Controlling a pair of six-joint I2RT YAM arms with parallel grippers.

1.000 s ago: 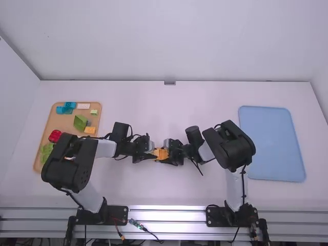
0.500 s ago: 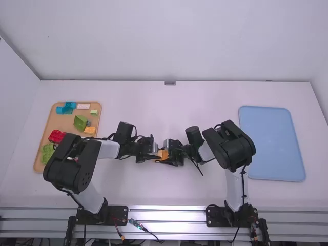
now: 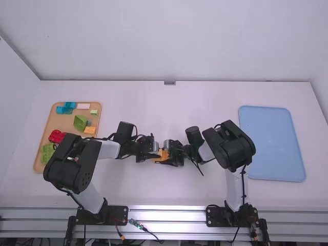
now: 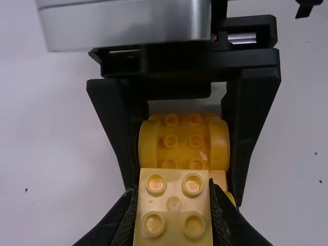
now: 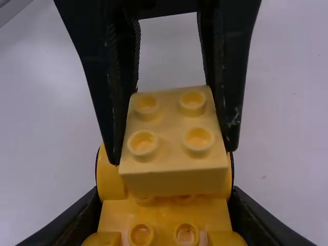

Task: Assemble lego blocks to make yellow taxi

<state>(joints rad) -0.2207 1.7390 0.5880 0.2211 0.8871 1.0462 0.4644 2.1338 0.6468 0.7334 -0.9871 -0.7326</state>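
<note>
At the middle of the table, my left gripper (image 3: 155, 155) and right gripper (image 3: 169, 155) face each other closely around the yellow blocks (image 3: 163, 154). In the left wrist view, the left gripper (image 4: 173, 207) is shut on a pale yellow two-by-two brick (image 4: 174, 204); beyond it lies the rounded yellow assembly (image 4: 183, 141). The right gripper (image 5: 165, 205) is shut on that studded yellow assembly (image 5: 164, 212) in the right wrist view. There the pale brick (image 5: 171, 138) overlaps the assembly; whether they are pressed together I cannot tell.
A tan tray (image 3: 56, 125) at the left holds a red block (image 3: 56, 136), a green block (image 3: 80, 122), blue blocks (image 3: 66, 108), an orange-yellow block (image 3: 90, 130) and others. The left arm reaches across its near part. A blue tray (image 3: 271, 143) lies at the right.
My left gripper has shifted slightly right with the pale brick, closer to the right gripper, mostly in the earlier half second. The right arm has stayed still.
</note>
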